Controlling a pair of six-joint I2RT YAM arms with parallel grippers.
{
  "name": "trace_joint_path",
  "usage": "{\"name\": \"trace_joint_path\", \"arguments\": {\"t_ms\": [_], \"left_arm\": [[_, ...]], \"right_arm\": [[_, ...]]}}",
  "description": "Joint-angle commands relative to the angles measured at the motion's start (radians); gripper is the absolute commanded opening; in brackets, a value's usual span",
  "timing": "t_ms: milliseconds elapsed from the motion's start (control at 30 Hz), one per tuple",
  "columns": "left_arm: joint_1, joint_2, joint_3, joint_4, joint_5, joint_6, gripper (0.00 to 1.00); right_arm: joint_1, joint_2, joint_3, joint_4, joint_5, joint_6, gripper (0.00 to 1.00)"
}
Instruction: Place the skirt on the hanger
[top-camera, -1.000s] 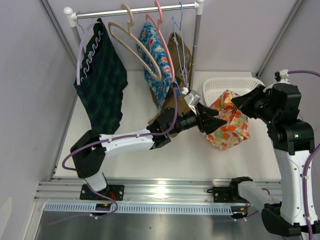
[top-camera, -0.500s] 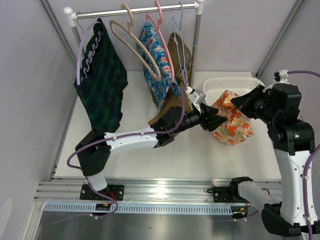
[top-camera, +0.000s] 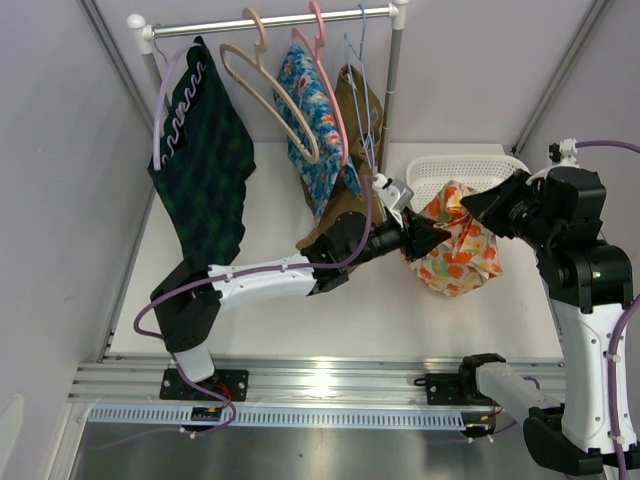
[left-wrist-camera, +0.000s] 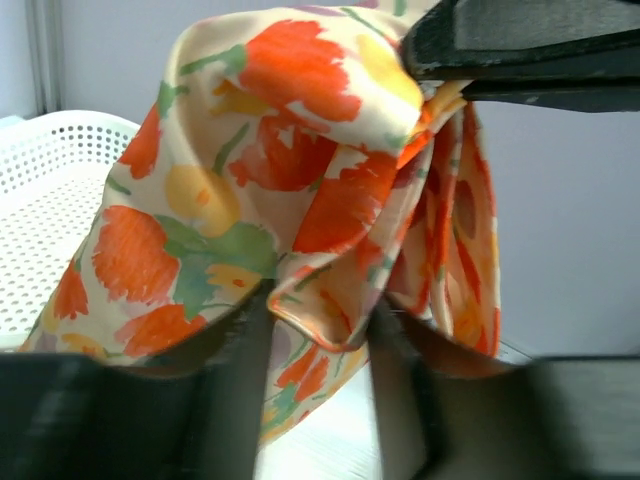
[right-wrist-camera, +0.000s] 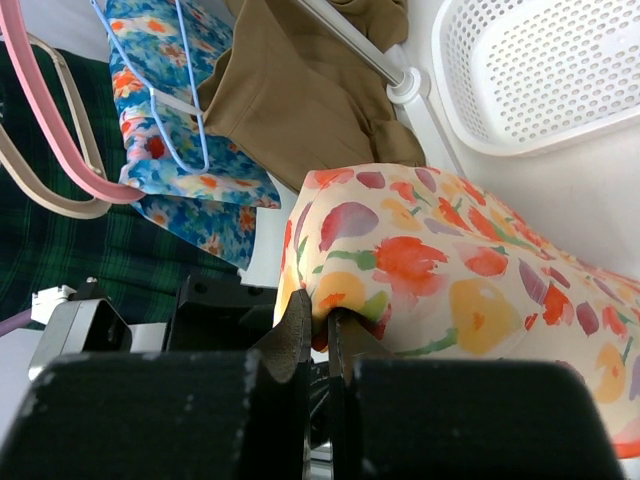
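Now the left gripper (left-wrist-camera: 320, 335) has pushed in, its jaws narrower but still apart around a hanging fold of the floral skirt (left-wrist-camera: 260, 170). Above them, the right gripper (right-wrist-camera: 318, 325) stays pinched on the skirt's top edge. A two-handed hold looks nearly set, with the empty beige hanger (top-camera: 308, 148) well beyond.

The white surface (top-camera: 300, 330) fills the middle of the top view, from the grey walls at left and right down to the aluminium rail (top-camera: 330, 385) along its lower edge. A white perforated basket (top-camera: 440, 180) lies on it at upper right, just beside the foot of the clothes rack's upright post (top-camera: 390, 100), which stands on the surface at upper centre.
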Motion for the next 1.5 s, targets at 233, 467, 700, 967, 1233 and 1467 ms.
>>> {"name": "trace_joint_path", "arguments": {"t_ms": [233,467,700,967,1233,1467], "left_arm": [[-0.008,-0.094,-0.018,-0.005,0.008,0.027,0.0],[-0.009,-0.252,-0.008,-0.389,-0.229,0.072,0.0],[-0.035,-0.426,-0.12,-0.746,-0.354,0.03,0.0],[-0.057,-0.646,-0.346,-0.954,-0.501,-0.022,0.0],[-0.057,-0.649,-0.475,-1.042,-0.53,-0.117,0.0],[-0.043,-0.597,-0.535,-0.993,-0.475,-0.161,0.0]], "right_arm": [[0.003,-0.012,-0.027,0.066,-0.001,-0.031,0.0],[0.005,-0.015,-0.09,0.058,-0.002,-0.061,0.0],[0.034,-0.041,-0.334,0.106,-0.033,-0.086,0.0],[0.274,-0.001,-0.529,0.175,0.18,-0.04,0.05],[0.399,0.134,-0.673,0.267,0.307,-0.023,0.36],[0.451,0.157,-0.742,0.287,0.372,0.014,0.52]]}}
